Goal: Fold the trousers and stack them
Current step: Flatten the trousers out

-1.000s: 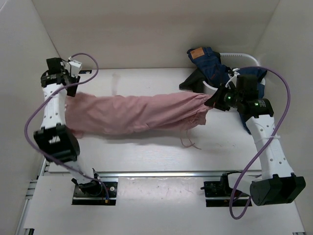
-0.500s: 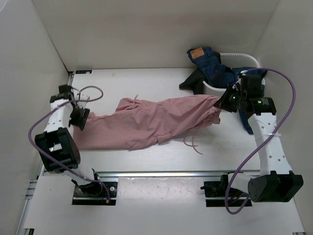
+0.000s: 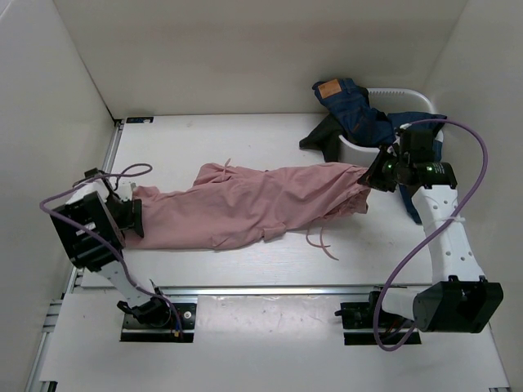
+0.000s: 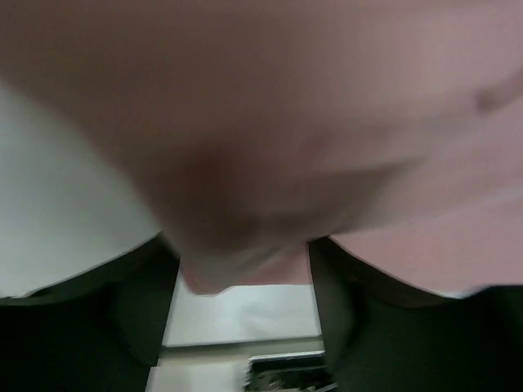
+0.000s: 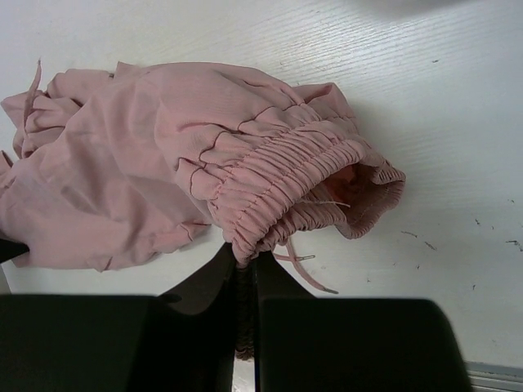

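The dusty-pink trousers (image 3: 245, 204) lie stretched left to right across the table, legs to the left, gathered waist to the right. My right gripper (image 3: 369, 173) is shut on the elastic waistband (image 5: 270, 175), with the waist bunched well above the table. A thin drawstring (image 5: 306, 273) hangs below it. My left gripper (image 3: 133, 217) sits low at the leg ends. In the left wrist view its fingers (image 4: 147, 302) stand apart, and blurred pink fabric (image 4: 286, 122) drapes over and between them.
A white basket (image 3: 400, 91) stands at the back right with blue jeans (image 3: 351, 110) spilling over its rim. A dark garment (image 3: 319, 139) lies beside it. White walls close in on the left, back and right. Pink drawstrings (image 3: 323, 241) trail toward the front.
My left gripper has swung from the back left down and forward, laying the legs on the table. The trousers have gone from taut in the air to legs resting on the table, waist still held up. The right gripper has barely moved.
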`<move>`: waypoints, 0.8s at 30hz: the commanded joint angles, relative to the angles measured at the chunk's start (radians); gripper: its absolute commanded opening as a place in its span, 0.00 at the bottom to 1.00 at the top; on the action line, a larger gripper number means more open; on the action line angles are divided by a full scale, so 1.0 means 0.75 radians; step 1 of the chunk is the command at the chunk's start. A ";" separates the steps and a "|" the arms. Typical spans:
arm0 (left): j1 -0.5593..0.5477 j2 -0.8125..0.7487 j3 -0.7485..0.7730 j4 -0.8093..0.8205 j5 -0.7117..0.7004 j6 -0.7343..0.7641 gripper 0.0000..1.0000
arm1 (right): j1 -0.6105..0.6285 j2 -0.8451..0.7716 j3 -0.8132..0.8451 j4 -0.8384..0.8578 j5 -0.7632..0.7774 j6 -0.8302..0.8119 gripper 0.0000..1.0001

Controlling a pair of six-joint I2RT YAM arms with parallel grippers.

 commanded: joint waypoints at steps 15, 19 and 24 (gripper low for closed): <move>-0.674 -0.288 0.417 -0.311 0.109 0.221 0.14 | -0.022 -0.045 -0.105 0.095 -0.044 0.009 0.00; -0.961 -0.224 0.270 -0.399 0.146 0.234 0.39 | -0.022 -0.071 -0.152 0.110 -0.057 0.026 0.00; -1.045 -0.243 0.329 -0.448 0.268 0.246 0.70 | -0.022 -0.084 -0.152 0.077 -0.002 0.014 0.00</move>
